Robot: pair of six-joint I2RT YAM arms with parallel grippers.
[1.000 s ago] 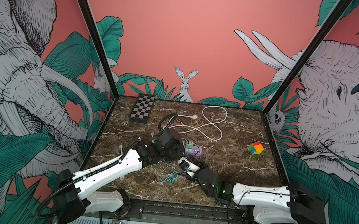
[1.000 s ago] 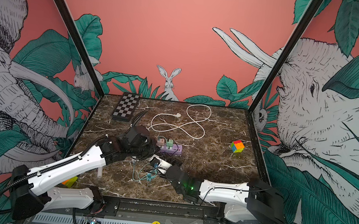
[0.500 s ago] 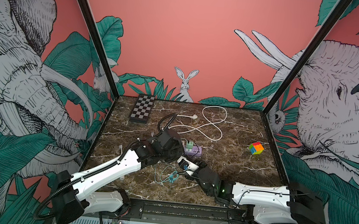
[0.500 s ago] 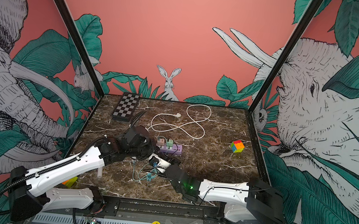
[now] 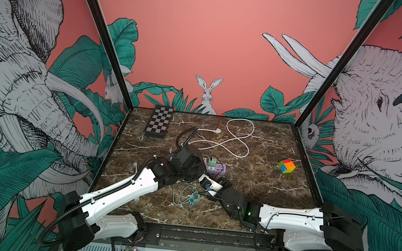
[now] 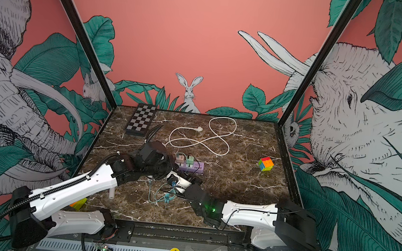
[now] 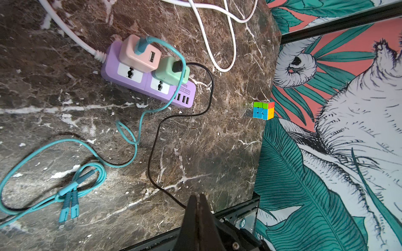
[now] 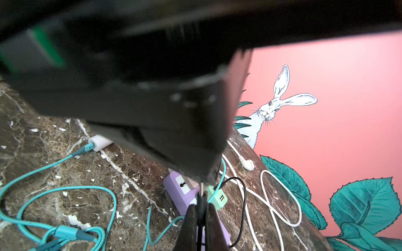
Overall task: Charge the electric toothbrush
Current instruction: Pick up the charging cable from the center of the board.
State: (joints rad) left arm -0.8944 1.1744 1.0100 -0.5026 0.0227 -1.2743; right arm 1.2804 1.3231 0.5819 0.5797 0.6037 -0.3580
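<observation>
Near edge: white cylinder (image 8: 100,141), judged toothbrush handle, lies on tabletop (image 5: 252,186) beneath left arm (image 5: 123,191); teal connector (image 8: 88,148) at its end, seating not discernible.
Right gripper (image 8: 200,209): jaws fully closed on black plug (image 8: 201,197), metal tip protruding.
Left gripper (image 7: 198,196): jaws closed, nothing between.
Beyond: black cable (image 7: 149,156) runs slack to green adapter (image 7: 170,72) on purple power strip (image 7: 109,65).
Possible faults: plug may rotate in pinch and miss port; cable tension may unseat adapter or drag strip; left arm overhead obstructs right wrist view, so arms may collide.
</observation>
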